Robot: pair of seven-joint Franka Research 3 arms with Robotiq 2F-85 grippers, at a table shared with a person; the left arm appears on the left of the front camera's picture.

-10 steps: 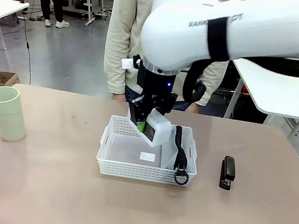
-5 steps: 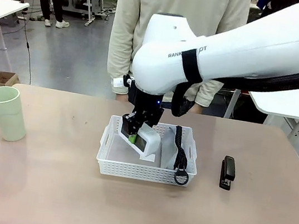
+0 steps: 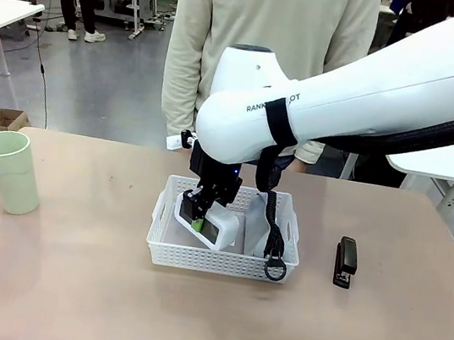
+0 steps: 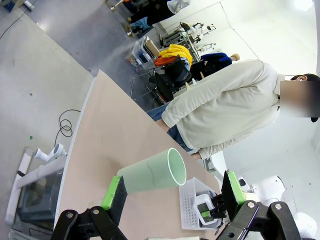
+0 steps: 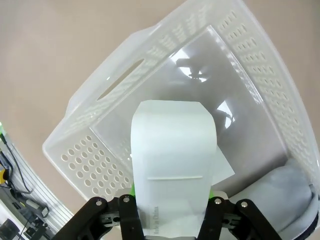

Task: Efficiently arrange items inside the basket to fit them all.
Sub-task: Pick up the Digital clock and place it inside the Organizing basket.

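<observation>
My right gripper (image 3: 200,218) is shut on the small white box (image 3: 217,227) and holds it low inside the white basket (image 3: 170,252), toward its left half. From the right wrist camera the white box (image 5: 172,165) sits between the fingers above the basket floor (image 5: 200,85). The grey pouch (image 3: 258,226) with its black strap (image 3: 273,237) stands in the basket's right end; the pouch (image 5: 280,200) also edges into the wrist picture. The black stapler (image 3: 346,261) lies on the table right of the basket. A pale green cup (image 3: 9,171) stands at the far left. My left gripper (image 4: 172,197) is open, with the cup (image 4: 152,172) ahead.
A person in a cream top (image 3: 271,48) stands at the far side just behind the basket. A small white label (image 5: 222,167) lies on the basket floor. The brown table (image 3: 65,283) has free room in front and between cup and basket.
The right gripper has lowered the white box from above the basket's rim down into the basket and shifted slightly left. Cup, stapler and pouch stayed put.
</observation>
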